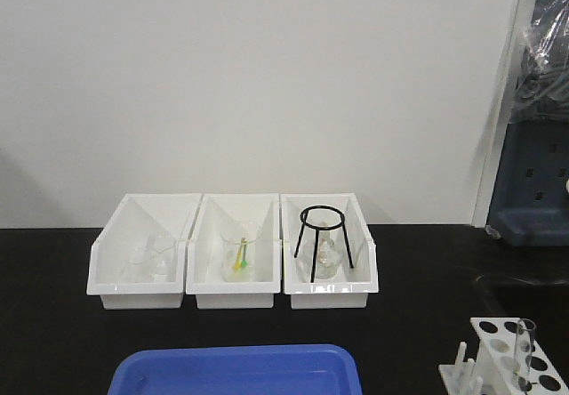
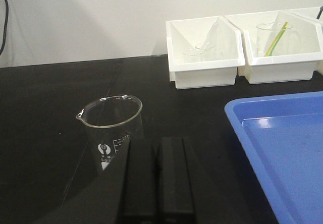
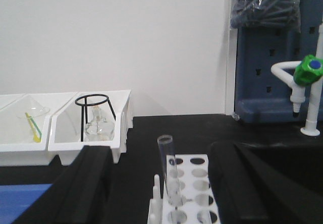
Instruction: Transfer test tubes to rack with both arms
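Black desk (image 1: 53,324) fills the scene. Nearest, the right fingers (image 3: 166,183) are spread wide, empty, flanking one upright test tube (image 3: 169,171) seated in the white rack (image 3: 194,188); the right arm is nearer it. The left fingers (image 2: 159,178) are pressed together, empty, beside a beaker (image 2: 110,128). Farther back, three white bins (image 1: 236,266) are set against the wall.

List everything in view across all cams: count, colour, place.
test tube: 1, clear, standing in rack
rack: 1, white, front right on table
bins: 3, white, side by side at the back of the table
tripod stand: 1, black, in right bin over a flask
beaker: 1, clear, on table ahead of left end effector
tray: 1, blue, front centre
left end effector: black, fingers together
right end effector: black, fingers apart, either side of rack
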`<state>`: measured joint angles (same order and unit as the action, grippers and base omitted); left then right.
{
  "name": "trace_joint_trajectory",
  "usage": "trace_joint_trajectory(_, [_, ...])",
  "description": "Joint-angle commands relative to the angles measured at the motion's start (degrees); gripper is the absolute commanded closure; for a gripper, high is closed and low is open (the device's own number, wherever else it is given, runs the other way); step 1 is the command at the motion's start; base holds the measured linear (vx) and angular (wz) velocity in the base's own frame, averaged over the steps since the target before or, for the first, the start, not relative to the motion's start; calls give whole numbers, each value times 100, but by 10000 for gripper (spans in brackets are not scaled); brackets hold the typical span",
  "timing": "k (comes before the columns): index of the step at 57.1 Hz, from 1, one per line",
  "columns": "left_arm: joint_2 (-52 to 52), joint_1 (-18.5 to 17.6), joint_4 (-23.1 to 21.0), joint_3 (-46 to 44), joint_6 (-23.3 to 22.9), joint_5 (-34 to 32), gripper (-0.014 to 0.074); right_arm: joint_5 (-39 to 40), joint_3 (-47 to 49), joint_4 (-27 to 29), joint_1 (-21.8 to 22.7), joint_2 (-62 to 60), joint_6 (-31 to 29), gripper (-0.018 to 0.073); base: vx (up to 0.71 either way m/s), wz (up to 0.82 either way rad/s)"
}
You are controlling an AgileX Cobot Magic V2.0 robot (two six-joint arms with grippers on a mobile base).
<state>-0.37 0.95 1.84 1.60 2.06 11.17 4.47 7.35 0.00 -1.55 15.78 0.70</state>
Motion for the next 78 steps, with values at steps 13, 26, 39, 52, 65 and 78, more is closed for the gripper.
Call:
trace_joint_trajectory(13, [-32,34,-54,-152,-3,-424,602,425,-986,-161,37,-1681,-33,305,0,0])
trace_joint_trajectory(26, [-31,34,-54,-152,-3,-435,601,-498,-985,-303,38,-1648,-28,542,0,0])
trace_joint_trajectory(39, [-31,34,-54,-152,-3,-430,601,-1109,-985,-293,38,-1648,-20,572,0,0])
trace_joint_trajectory(52, [-31,34,-54,-152,-3,-430,601,-1108,-985,-293,38,-1642,-20,571,0,0])
trace_joint_trajectory(65, [-31,34,-54,-152,-3,-430,601,-1108,-985,-293,38,-1642,-20,571,0,0])
trace_joint_trajectory(78, [-31,34,-54,-152,-3,-430,601,-1108,-985,-293,38,-1642,-20,571,0,0])
